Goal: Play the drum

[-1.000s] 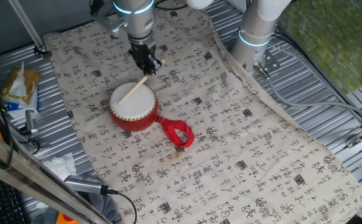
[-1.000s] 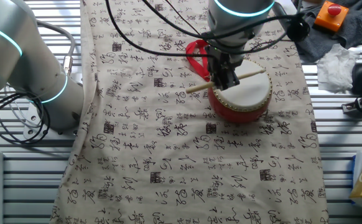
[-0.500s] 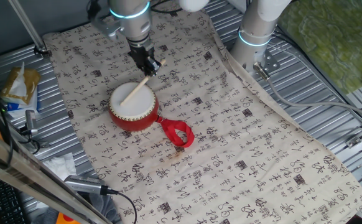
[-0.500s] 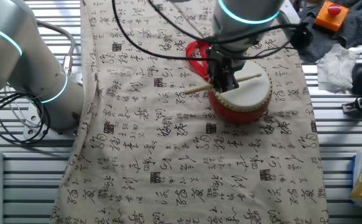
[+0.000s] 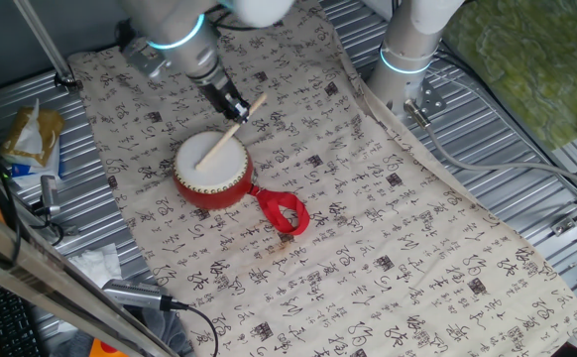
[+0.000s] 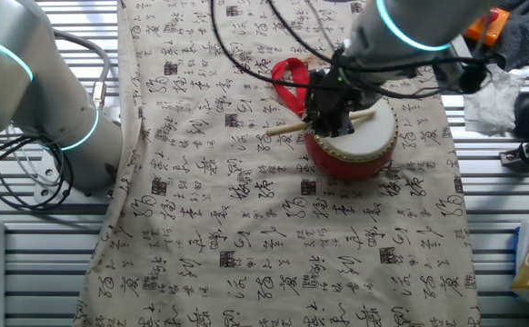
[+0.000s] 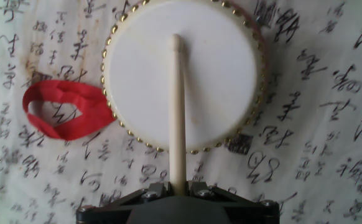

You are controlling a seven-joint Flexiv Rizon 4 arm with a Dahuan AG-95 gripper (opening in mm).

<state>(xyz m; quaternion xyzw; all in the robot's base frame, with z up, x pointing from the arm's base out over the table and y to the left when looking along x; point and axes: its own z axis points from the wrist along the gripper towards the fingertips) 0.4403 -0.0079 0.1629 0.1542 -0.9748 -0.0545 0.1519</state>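
Note:
The drum has a red body, a white skin and gold studs, and it sits on the printed cloth; it also shows as the drum and the drum. A red ribbon loop trails from it. My gripper is shut on a thin pale wooden stick, beside the drum's rim. The stick slants down over the skin, its tip near the middle of the head. From the other side the gripper hangs tilted at the drum's edge, the stick poking out past it.
A cloth with black characters covers the table. A second arm's base stands at the back. A yellow packet and cables lie on the ribbed metal at the left. Crumpled tissue and an orange button box sit away from the drum.
The arm has swung and tilted over to one side, so the stick's angle has changed. The stick's tip lies lower over the skin. The drum has not shifted.

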